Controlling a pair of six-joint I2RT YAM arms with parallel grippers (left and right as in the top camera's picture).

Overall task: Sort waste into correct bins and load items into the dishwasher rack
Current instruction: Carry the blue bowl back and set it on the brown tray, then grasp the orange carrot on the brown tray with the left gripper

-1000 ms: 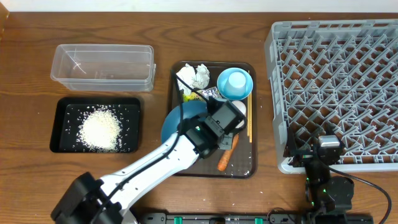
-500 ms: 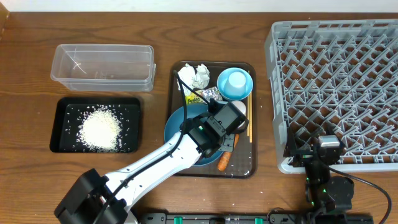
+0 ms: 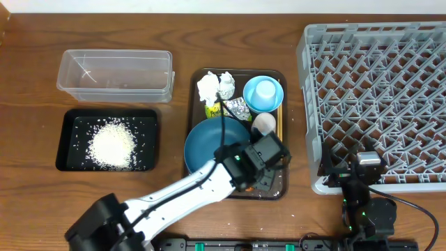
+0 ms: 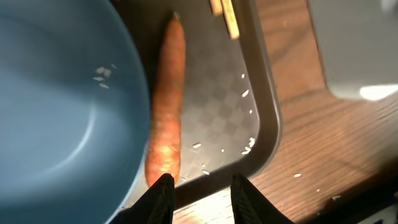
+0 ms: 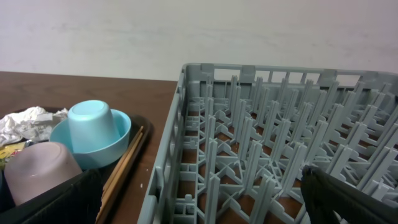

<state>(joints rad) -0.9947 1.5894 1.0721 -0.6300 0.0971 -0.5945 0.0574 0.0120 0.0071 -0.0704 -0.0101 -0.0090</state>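
Observation:
My left gripper (image 4: 200, 193) hovers over the front right corner of the brown serving tray (image 4: 268, 118), open with nothing between its fingers. The orange carrot (image 4: 166, 118) lies just ahead of its left finger, alongside the large blue plate (image 3: 216, 143); the arm hides the carrot from overhead. Behind the plate sit white tissues (image 3: 214, 87), a foil wrapper (image 3: 235, 107), the small light blue bowl (image 3: 263, 94), a white cup (image 3: 263, 123) and chopsticks (image 3: 280, 129). My right gripper (image 5: 200, 177) stands wide open at the front left corner of the grey dishwasher rack (image 3: 380, 97).
A black tray (image 3: 66, 139) holding a heap of white rice (image 3: 111, 145) lies at the left, with the clear tub (image 3: 116, 74) behind it. Rice grains (image 4: 249, 144) dot the serving tray's corner and the wood beside it. The table's near edge is just past the tray.
The left gripper went from shut to open, leaving the blue plate flat on the tray. It then moved toward the tray's front right corner, over the carrot. The right arm stayed still.

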